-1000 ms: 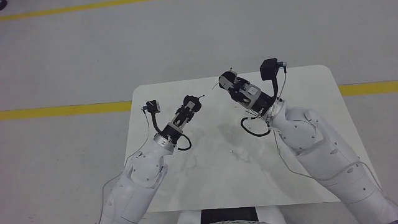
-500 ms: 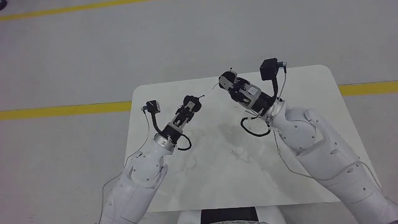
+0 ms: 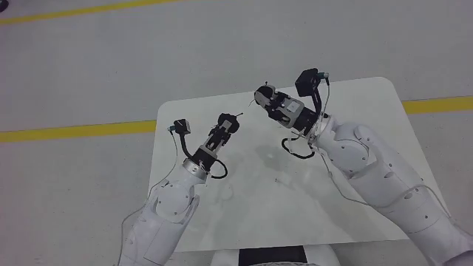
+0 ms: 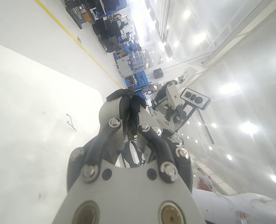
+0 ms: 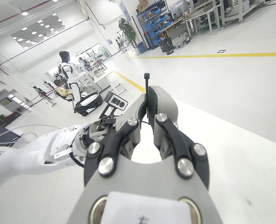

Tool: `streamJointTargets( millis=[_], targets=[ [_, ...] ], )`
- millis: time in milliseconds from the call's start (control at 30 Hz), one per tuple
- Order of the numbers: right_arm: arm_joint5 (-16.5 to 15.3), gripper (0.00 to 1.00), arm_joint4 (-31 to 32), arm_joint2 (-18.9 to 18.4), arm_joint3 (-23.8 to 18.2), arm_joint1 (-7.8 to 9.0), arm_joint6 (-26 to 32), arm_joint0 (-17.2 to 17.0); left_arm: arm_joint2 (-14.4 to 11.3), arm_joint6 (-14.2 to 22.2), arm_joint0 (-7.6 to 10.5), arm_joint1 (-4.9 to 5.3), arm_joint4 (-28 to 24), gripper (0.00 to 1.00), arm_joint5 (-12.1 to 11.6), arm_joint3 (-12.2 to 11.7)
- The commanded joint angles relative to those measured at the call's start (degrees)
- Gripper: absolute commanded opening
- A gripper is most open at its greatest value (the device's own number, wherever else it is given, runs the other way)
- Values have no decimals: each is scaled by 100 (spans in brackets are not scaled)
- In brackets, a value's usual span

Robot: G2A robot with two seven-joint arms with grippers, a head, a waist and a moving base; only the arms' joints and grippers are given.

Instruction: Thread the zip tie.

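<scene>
The thin black plastic zip tie (image 5: 147,85) stands upright, clamped between the closed fingers of the right pincer (image 5: 148,94) above the white counter (image 5: 222,141), its small square head poking past the fingertips.

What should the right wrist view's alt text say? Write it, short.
The right gripper is shut on a black zip tie, whose head pokes out past the fingertips. A white table lies beneath it, and the left arm is farther off.

To my eye the zip tie (image 5: 147,83) matt black plastic, pads (image 5: 153,101) on my right gripper (image 5: 148,102) ribbed black rubber, fingers (image 5: 168,104) smooth grey plastic, screws (image 5: 161,117) shiny metal, table (image 5: 224,141) smooth, faintly glossy white.
</scene>
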State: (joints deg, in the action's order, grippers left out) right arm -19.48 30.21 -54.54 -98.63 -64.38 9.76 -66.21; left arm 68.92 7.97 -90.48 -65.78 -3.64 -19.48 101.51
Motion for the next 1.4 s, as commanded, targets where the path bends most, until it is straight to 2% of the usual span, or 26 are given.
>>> streamJointTargets(
  millis=[0, 200, 367, 1033, 1167, 1367],
  targets=[
    [0, 0, -10, 201, 71, 14, -79, 141, 0, 0, 0, 0, 0, 0, 0, 0],
    [0, 0, -22, 690, 385, 104, -319, 452, 0, 0, 0, 0, 0, 0, 0, 0],
    [0, 0, -152, 852, 456, 207, -521, 503, 0, 0, 0, 0, 0, 0, 0, 0],
    [0, 0, -152, 852, 456, 207, -521, 503, 0, 0, 0, 0, 0, 0, 0, 0],
    [128, 0, 11, 763, 332, 190, -669, 356, 0, 0, 0, 0, 0, 0, 0, 0],
    [154, 0, 111, 561, 172, 189, -660, 147, 0, 0, 0, 0, 0, 0, 0, 0]
  ],
)
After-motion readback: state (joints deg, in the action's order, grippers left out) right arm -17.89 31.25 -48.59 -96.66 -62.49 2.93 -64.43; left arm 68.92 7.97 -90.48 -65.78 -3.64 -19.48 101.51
